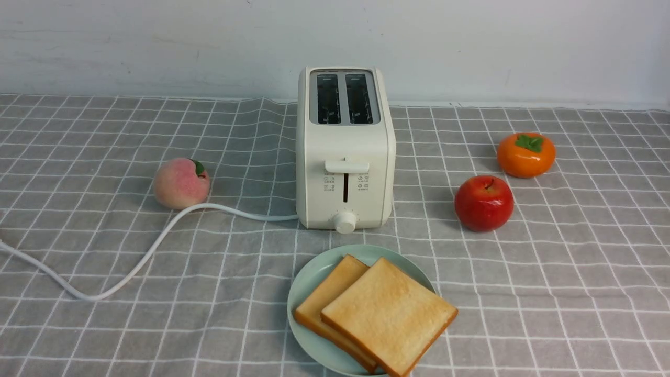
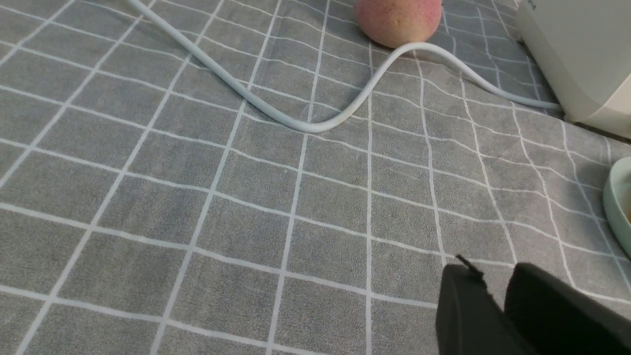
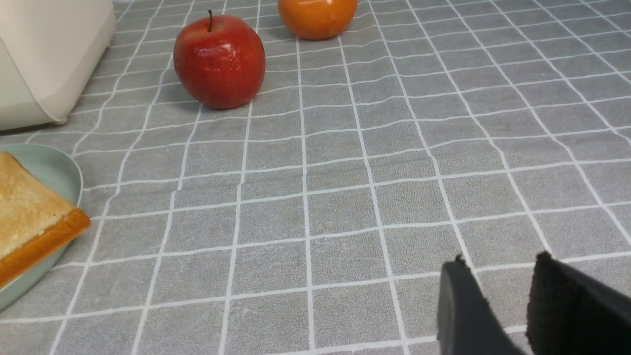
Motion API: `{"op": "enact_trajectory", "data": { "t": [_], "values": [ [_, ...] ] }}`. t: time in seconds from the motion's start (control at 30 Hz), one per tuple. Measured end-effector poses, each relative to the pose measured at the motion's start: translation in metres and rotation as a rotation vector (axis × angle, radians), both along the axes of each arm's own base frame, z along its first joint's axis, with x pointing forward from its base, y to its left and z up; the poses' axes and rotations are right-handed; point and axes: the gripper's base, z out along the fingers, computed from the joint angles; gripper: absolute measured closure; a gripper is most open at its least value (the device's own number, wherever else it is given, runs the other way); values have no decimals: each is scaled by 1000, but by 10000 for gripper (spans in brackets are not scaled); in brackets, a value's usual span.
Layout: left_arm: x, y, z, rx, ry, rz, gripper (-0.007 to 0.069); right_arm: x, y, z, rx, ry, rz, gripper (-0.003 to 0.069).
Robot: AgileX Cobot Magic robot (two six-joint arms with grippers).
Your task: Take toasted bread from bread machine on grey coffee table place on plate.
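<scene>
Two slices of toasted bread lie overlapping on the plate (image 1: 313,278): the upper slice (image 1: 390,314) rests partly on the lower slice (image 1: 331,290). The plate sits on the grey coffee table (image 1: 549,293), just in front of the bread machine (image 1: 345,157), whose two slots are empty. Neither gripper shows in the front view. My left gripper (image 2: 493,273) hovers over bare cloth left of the plate's rim (image 2: 618,207), slightly open and empty. My right gripper (image 3: 500,264) is open and empty over cloth, to the right of the plate (image 3: 54,170) and the toast corner (image 3: 24,217).
A peach (image 1: 180,183) lies left of the bread machine, and the white cord (image 1: 157,243) curls across the cloth past it. A red apple (image 1: 483,203) and an orange persimmon (image 1: 526,154) sit to the right. A white wall stands behind the table.
</scene>
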Motion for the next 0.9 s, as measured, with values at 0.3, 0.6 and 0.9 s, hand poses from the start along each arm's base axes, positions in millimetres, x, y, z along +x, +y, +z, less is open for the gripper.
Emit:
{"op": "enact_trajectory", "data": {
  "t": [0.3, 0.6, 0.9],
  "values": [
    [0, 0, 0, 0, 0, 0, 493, 0, 0, 0, 0, 0, 0, 430],
    [0, 0, 0, 0, 0, 0, 480, 0, 0, 0, -1, 0, 0, 422],
    [0, 0, 0, 0, 0, 0, 473, 0, 0, 0, -1, 0, 0, 421]
  ]
}}
